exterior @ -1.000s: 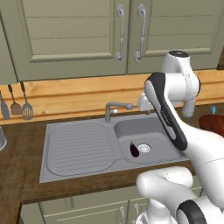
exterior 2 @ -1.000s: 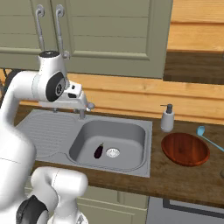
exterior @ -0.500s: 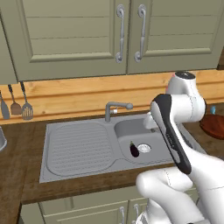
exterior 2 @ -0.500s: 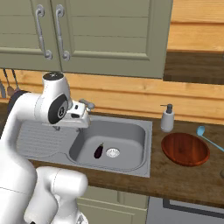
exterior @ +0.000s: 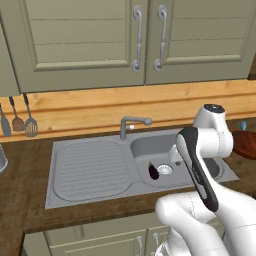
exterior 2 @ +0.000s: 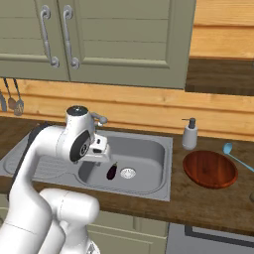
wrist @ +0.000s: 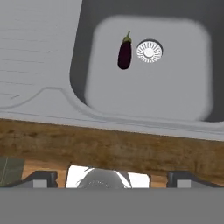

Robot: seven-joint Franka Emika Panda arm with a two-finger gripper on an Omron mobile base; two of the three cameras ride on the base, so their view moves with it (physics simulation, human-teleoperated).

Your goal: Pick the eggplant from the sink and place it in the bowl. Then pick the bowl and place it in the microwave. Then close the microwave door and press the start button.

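Arm has dropped lower toward sink [exterior: 90, 170] since earlier frame. Gripper [wrist: 111, 177] spread wide, empty, we think. Eggplant [wrist: 124, 53] lies in basin, just left of drain [wrist: 149, 51]. Step: reaching. Next: descend over eggplant, close.

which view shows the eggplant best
The hand view: the eggplant lies unobstructed on the basin floor beside the drain, its stem visible. In the left base view and the right base view it is a small dark shape close to the arm.
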